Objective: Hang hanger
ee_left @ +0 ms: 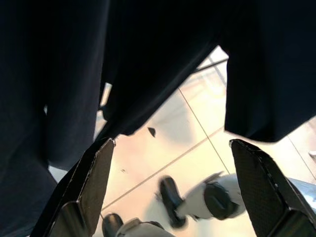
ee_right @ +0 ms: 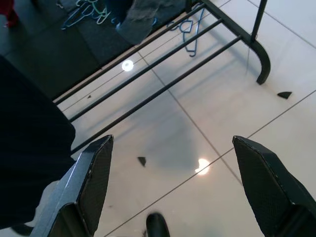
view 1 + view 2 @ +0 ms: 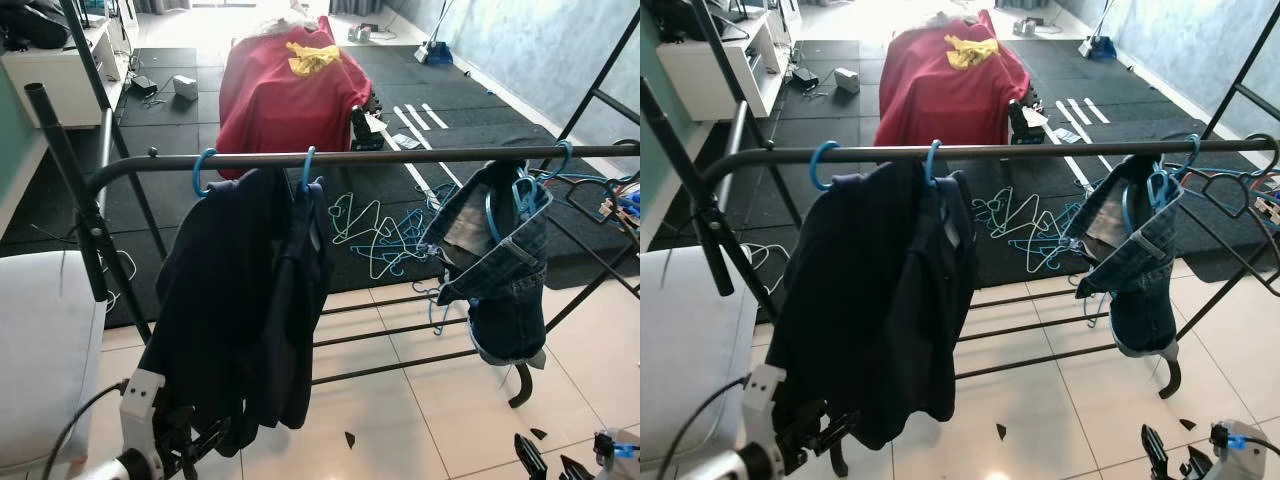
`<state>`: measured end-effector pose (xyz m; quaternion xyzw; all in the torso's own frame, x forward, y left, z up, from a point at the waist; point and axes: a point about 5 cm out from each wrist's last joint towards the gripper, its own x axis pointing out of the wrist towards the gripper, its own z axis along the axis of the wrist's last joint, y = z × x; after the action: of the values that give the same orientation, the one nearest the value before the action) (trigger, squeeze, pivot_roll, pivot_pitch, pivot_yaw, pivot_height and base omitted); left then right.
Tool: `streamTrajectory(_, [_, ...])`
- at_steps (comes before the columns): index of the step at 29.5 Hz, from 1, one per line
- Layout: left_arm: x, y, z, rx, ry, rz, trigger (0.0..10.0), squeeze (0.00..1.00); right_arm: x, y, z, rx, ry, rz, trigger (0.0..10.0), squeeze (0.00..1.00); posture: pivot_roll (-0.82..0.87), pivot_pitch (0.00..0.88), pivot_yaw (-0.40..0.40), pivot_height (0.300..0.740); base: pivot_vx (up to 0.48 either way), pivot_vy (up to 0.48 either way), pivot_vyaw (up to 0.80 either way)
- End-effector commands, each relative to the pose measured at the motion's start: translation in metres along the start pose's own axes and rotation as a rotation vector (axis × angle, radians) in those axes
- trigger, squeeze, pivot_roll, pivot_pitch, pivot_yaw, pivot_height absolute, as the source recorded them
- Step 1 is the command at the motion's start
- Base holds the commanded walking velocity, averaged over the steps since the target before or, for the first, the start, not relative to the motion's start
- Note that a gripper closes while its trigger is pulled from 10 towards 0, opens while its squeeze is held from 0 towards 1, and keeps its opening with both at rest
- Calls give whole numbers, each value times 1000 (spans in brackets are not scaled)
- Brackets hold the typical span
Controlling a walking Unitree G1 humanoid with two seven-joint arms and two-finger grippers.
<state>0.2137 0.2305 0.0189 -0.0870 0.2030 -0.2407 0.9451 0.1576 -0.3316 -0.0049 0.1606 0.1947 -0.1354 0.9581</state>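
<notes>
A black clothes rack (image 3: 380,157) stands on pale floor tiles (image 3: 400,410), its top rail running across the head views. Toward the rail's left end, two blue hangers (image 3: 203,170) hook over it side by side, carrying dark navy garments (image 3: 240,300) that hang down nearly to the rack's lower bars. Toward the right end, a third blue hanger (image 3: 522,195) holds a denim garment (image 3: 500,270), bunched and tilted. Behind the rack, loose pale-blue hangers (image 3: 375,235) lie in a heap on black floor mats (image 3: 180,130), and further back a red cloth (image 3: 290,85) covers a bulky object. A white cushioned seat (image 3: 45,350) sits by the rack's left end. The left gripper (image 1: 170,187) is low, just beneath the hem of the navy garments, fingers spread wide with nothing between them. The right gripper (image 2: 173,190) is low over the tiles near the rack's right foot (image 2: 264,69), fingers likewise wide apart and empty. Small dark scraps (image 2: 141,160) lie on the tiles.
</notes>
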Motion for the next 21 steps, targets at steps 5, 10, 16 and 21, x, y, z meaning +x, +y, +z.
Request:
streamTrajectory(5, [-5,13,1,-22,26,83,10000,0,8,7,28,-103,-74,20,10000,0,-41,111,-46,740,0,-439,0])
streamTrajectory(10, [-9,18,4,-53,35,121,10000,0,18,31,74,-216,-193,136,10000,0,-42,110,-55,740,0,-439,0])
streamTrajectory(16, [-12,8,7,-66,56,30,10000,0,23,52,105,-287,-270,211,10000,0,-42,111,-59,740,0,-441,0])
streamTrajectory(21, [-18,4,12,-61,88,-47,10000,0,24,66,114,-337,-289,261,10000,0,-38,113,-61,740,0,-440,0])
